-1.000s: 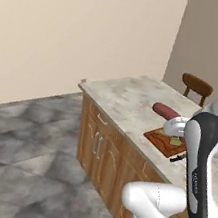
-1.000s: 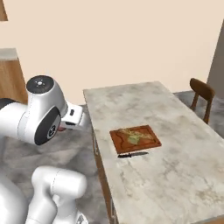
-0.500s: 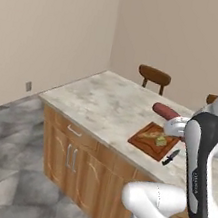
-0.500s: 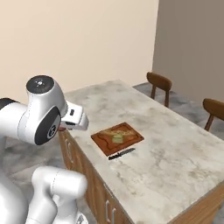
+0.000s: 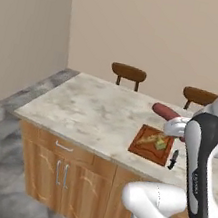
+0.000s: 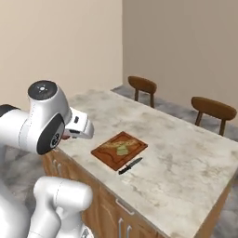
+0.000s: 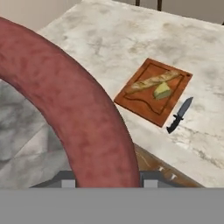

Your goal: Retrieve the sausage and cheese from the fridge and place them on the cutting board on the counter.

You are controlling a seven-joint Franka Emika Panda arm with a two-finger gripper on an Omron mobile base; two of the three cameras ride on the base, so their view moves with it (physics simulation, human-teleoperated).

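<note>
Hand view: the sausage point(image 7: 74, 109) is gripped by closed fingers, and the board point(image 7: 151, 92), with cheese point(image 7: 162, 91) near its far edge, is on the counter.

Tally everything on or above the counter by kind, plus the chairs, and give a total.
Sausage: 1, in the gripper
Cheese: 1
Board: 1
Knife: 1
Chairs: 2
Long tan piece on the board, kind unclear: 1
Total: 7

Raised arm point(image 5: 199, 172), jaws clamped on the sausage point(image 7: 65, 105).
</note>
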